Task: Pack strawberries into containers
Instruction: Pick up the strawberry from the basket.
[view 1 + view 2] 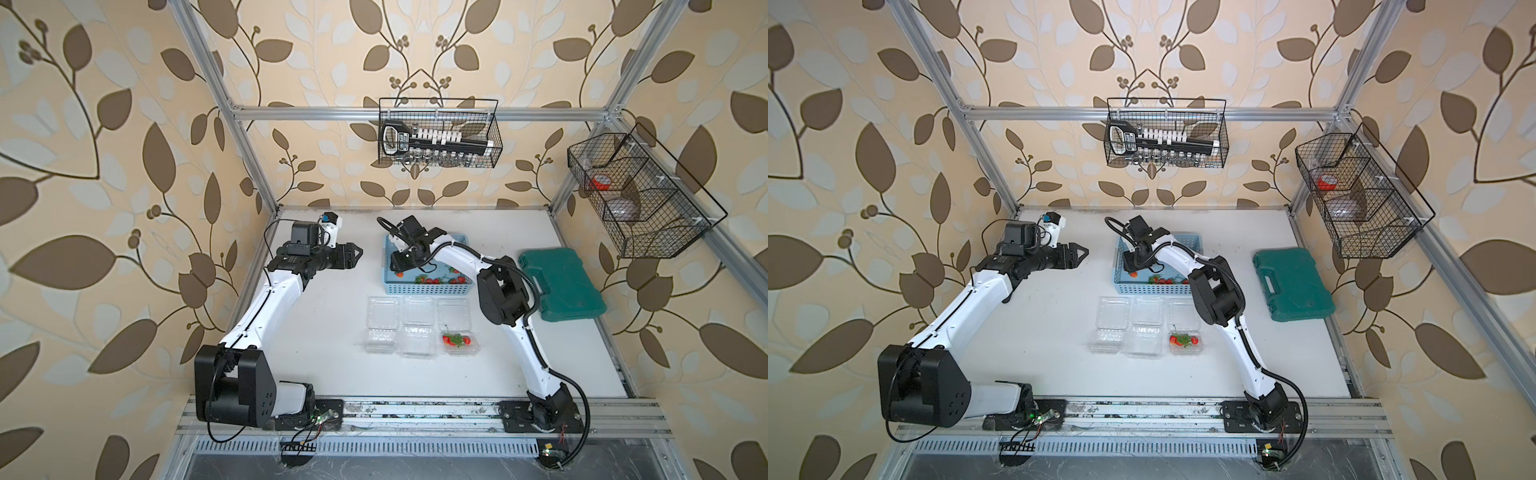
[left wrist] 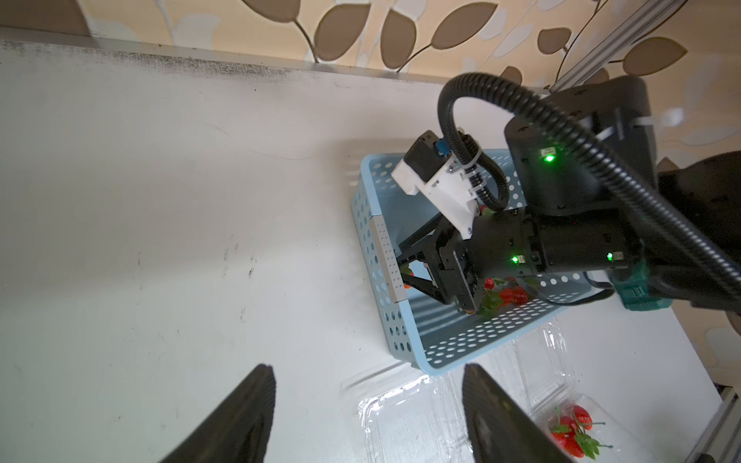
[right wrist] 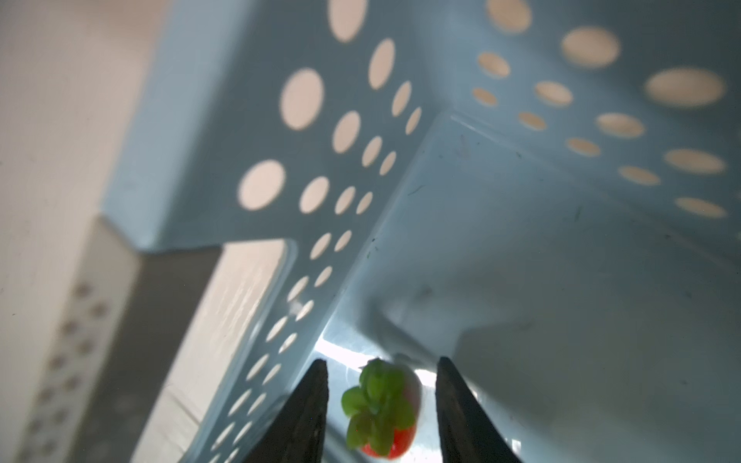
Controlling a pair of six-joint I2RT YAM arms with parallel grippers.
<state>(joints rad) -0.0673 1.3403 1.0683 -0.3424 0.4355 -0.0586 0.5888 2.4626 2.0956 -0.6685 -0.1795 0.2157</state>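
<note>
Right wrist view: one strawberry lies on the blue basket floor between the fingers of the right gripper — parted, gap either side, not gripping. Left gripper — fingers apart, empty, over the counter.

strawberry blurred and cropped, blue basket partly behind right arm

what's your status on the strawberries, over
Left hand open, empty. Right hand open inside blue basket, straddling a strawberry, no grip yet. One box has berries, two boxes empty. Basket wall close by.
</note>
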